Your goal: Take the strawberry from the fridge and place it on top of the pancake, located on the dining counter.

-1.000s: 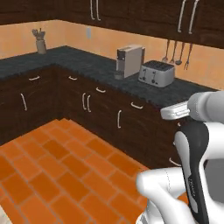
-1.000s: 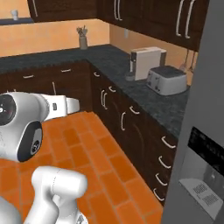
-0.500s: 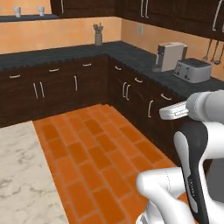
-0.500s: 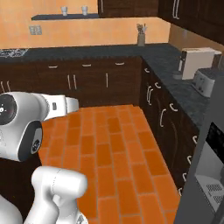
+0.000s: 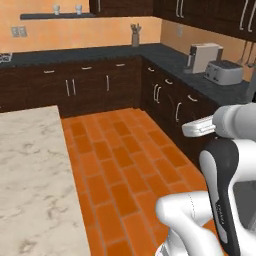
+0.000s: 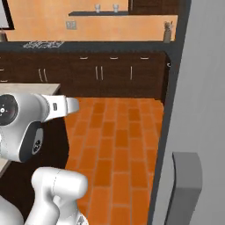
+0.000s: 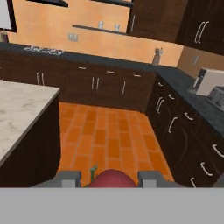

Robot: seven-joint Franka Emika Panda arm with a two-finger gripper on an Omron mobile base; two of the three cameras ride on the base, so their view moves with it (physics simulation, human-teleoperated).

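In the hand view a red strawberry (image 7: 111, 180) with a bit of green stem sits between the two dark finger tips at the bottom edge; my gripper (image 7: 110, 178) is shut on it. The marble dining counter (image 7: 19, 111) lies ahead to the left, its bare top (image 5: 30, 175) filling the left of the left base view and its corner (image 6: 30, 88) showing behind my arm. The grey fridge (image 6: 200, 101) stands close on the right of the right base view. The pancake is out of view.
Dark wood cabinets with black tops (image 5: 95, 52) line the back wall and run down the right side, carrying a coffee machine (image 5: 202, 56) and a toaster (image 5: 225, 71). Orange tiled floor (image 5: 120, 165) lies open between the counter and the cabinets.
The whole scene has swept across both base views, so the camera has turned. The marble counter has come into view on the left and the fridge now looms large on the right.
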